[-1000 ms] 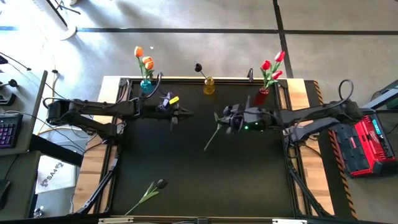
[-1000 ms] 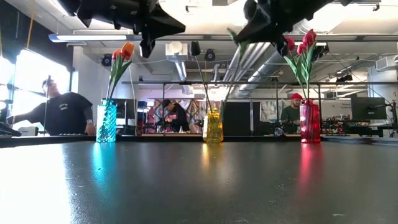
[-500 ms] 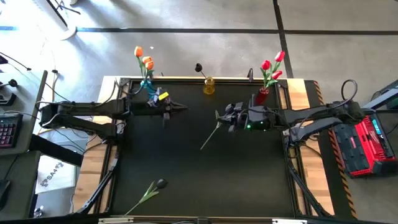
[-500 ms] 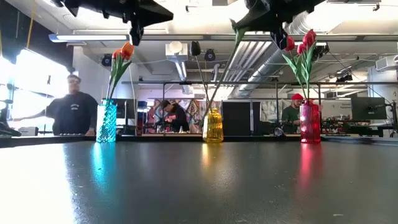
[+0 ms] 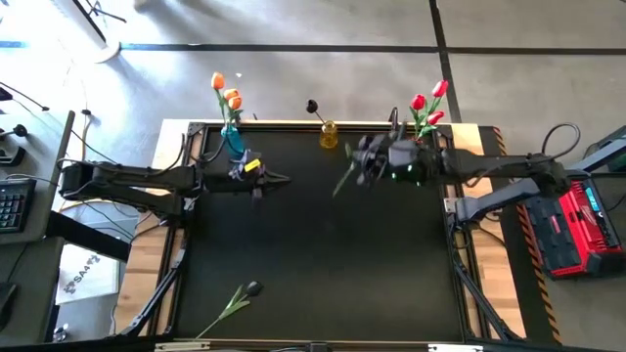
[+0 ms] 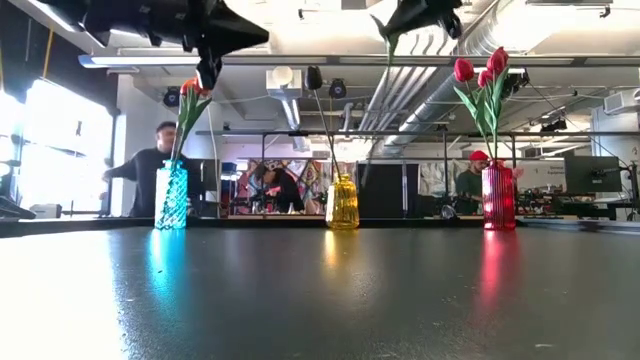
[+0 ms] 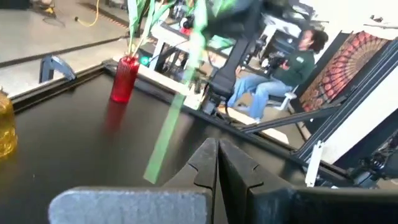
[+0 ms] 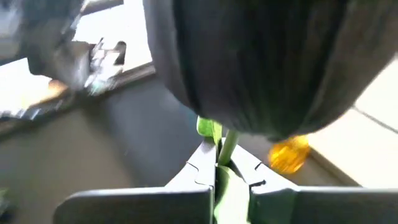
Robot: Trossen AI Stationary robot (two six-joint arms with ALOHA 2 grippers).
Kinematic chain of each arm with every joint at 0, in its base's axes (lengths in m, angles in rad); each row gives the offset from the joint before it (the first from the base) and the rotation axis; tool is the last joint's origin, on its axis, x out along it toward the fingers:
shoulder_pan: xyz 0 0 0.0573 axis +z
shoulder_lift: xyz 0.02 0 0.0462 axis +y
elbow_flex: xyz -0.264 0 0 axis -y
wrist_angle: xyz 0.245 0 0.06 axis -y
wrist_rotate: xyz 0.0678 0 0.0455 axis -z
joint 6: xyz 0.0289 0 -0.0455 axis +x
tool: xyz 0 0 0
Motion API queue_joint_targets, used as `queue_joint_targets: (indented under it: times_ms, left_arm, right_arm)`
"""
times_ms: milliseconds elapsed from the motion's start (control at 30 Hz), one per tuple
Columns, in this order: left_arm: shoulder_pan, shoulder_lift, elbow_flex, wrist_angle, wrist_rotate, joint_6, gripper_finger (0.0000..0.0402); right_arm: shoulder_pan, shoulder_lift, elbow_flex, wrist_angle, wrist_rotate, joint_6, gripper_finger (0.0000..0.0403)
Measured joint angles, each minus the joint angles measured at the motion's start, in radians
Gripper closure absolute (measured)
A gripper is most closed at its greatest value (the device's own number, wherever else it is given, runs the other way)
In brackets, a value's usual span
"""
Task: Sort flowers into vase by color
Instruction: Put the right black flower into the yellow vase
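Tulip (image 8: 225, 149) in right end effector (image 8: 217, 163), midair

Bright overhead lighting; window glare at low view's left; vase colours reflect on counter (image 6: 320, 290); right wrist view motion-blurred.

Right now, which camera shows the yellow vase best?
The low view: the yellow vase stands whole and side-on between the blue vase and the red vase. From above it is tiny. The right wrist view shows a yellow blur, the left wrist only an edge.
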Motion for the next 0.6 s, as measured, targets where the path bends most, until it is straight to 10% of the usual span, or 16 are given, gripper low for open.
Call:
queue_joint_targets:
  times_ms: [600]
  left_arm:
    - [-0.082,-0.059,-0.077,-0.184,-0.129,0.012,0.0399]
  right_arm:
    - [-0.375,0.317,0.358,0.113,0.052,-0.295,0.0403]
